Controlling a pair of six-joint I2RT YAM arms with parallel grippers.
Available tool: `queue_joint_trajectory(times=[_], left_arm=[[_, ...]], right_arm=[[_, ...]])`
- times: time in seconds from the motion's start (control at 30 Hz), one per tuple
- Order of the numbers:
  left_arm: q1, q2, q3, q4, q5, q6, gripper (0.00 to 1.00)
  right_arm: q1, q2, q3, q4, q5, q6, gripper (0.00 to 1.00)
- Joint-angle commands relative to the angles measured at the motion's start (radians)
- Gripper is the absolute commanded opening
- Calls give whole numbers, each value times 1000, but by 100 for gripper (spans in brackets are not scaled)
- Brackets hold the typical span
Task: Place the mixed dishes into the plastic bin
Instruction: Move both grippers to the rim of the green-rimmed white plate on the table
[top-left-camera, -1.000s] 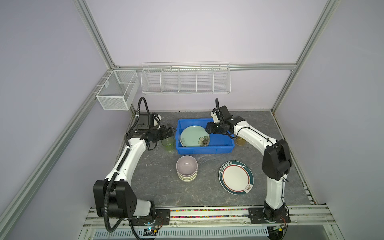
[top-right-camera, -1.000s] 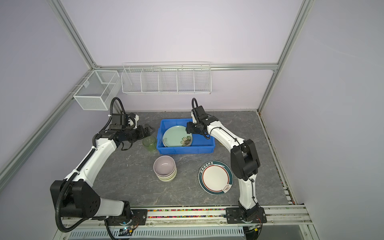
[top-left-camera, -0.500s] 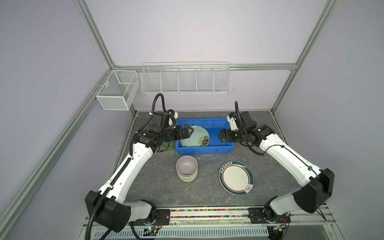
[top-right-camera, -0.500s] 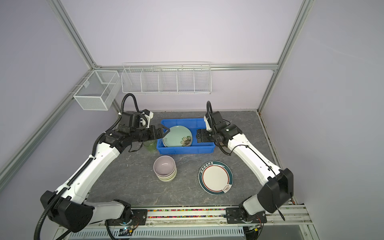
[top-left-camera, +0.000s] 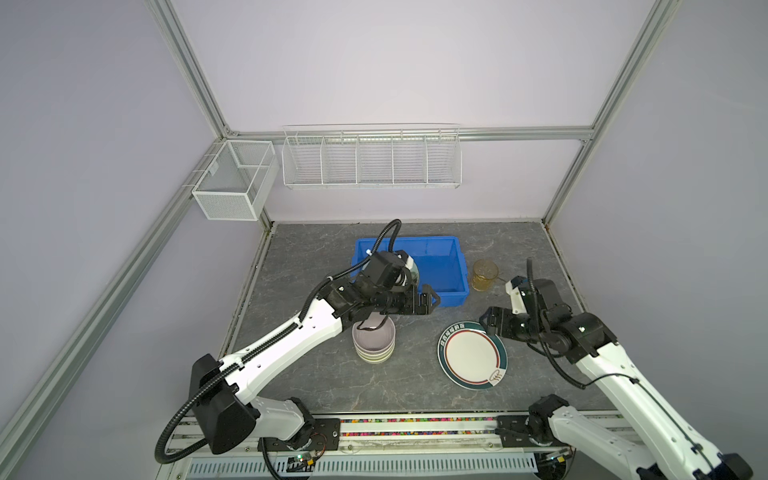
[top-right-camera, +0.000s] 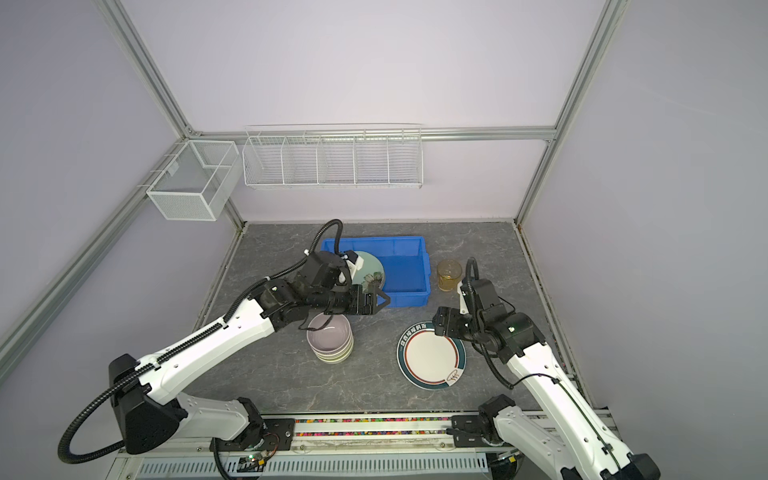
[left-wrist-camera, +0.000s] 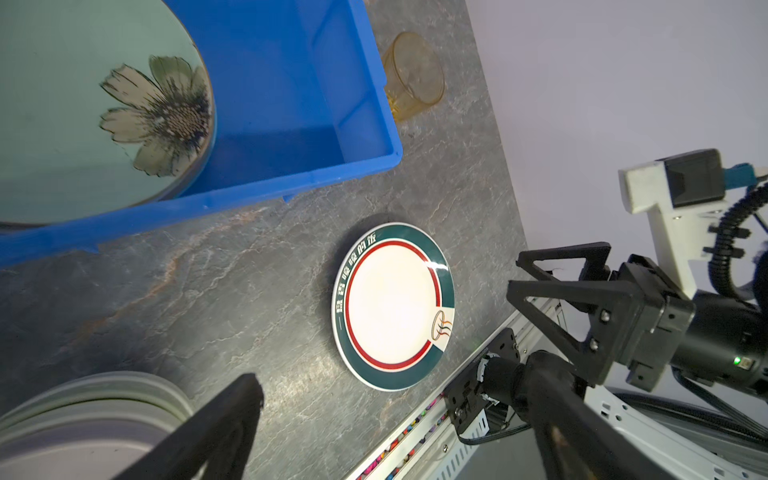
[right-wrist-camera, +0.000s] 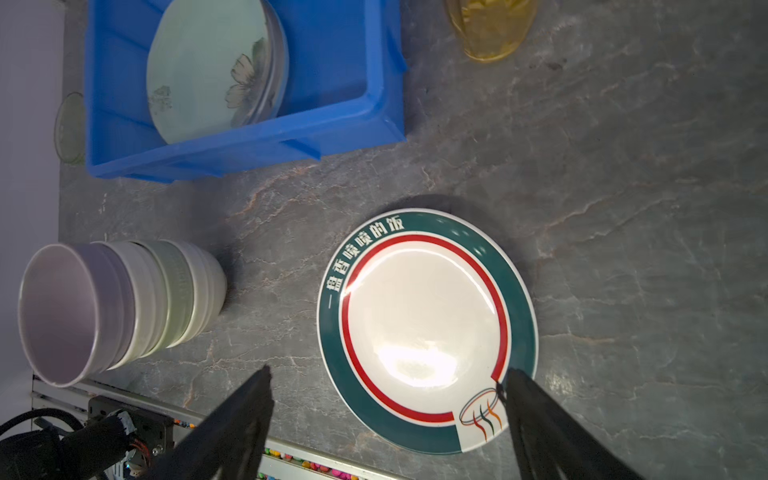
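The blue plastic bin (top-left-camera: 455, 266) (top-right-camera: 409, 253) holds a pale green floral plate (top-right-camera: 370, 270) (left-wrist-camera: 83, 108) (right-wrist-camera: 208, 70), leaning on its left wall. My left gripper (top-left-camera: 432, 301) (top-right-camera: 384, 301) (left-wrist-camera: 392, 386) hovers open and empty by the bin's front edge, right of the stacked bowls (top-left-camera: 374, 343) (top-right-camera: 330, 340) (right-wrist-camera: 104, 307). My right gripper (top-left-camera: 488, 326) (top-right-camera: 438, 326) (right-wrist-camera: 388, 378) (left-wrist-camera: 515, 274) hangs open above the far right rim of the white plate with a teal-red rim (top-left-camera: 471, 355) (top-right-camera: 432, 355) (right-wrist-camera: 424, 324) (left-wrist-camera: 392, 303). An amber cup (top-left-camera: 484, 275) (top-right-camera: 449, 275) stands right of the bin.
A green cup (right-wrist-camera: 68, 126) stands left of the bin, hidden by my left arm in both top views. White wire baskets (top-left-camera: 372, 156) (top-left-camera: 232, 178) hang on the back and left walls. The rail (top-left-camera: 415, 428) runs along the table's front edge.
My right gripper opened, left the bin and drew back to the teal-rimmed plate. My left arm swung right from beside the bin, across its front, over the bowls.
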Motion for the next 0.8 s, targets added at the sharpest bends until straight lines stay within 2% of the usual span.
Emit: queue_joint_trajectory(times=[0.0,0.1,0.23,0.4,0.57,0.77], left_arm=[[-19,22,-23,24,-6,-29,100],[-30,59,-35,35,32,-29,99],[-50,123,-27,36,64,-23,99],[-75,207,-5,49,77,-21,97],[-79,299,38,43,134,-25,94],[-92,368,58,43,113,-16,93]], right_arm=[[-56,-55,-77,-39,-78,42,89],[-110,-86,-144,-84,-119,41,89],[-162,-148,-247,-50,-186,65,89],[-183,-204,-301,-37,-148,107,89],[-181,-236,-330,-7,-126,153,89],[-181,-222,-357,32,-120,163,89]])
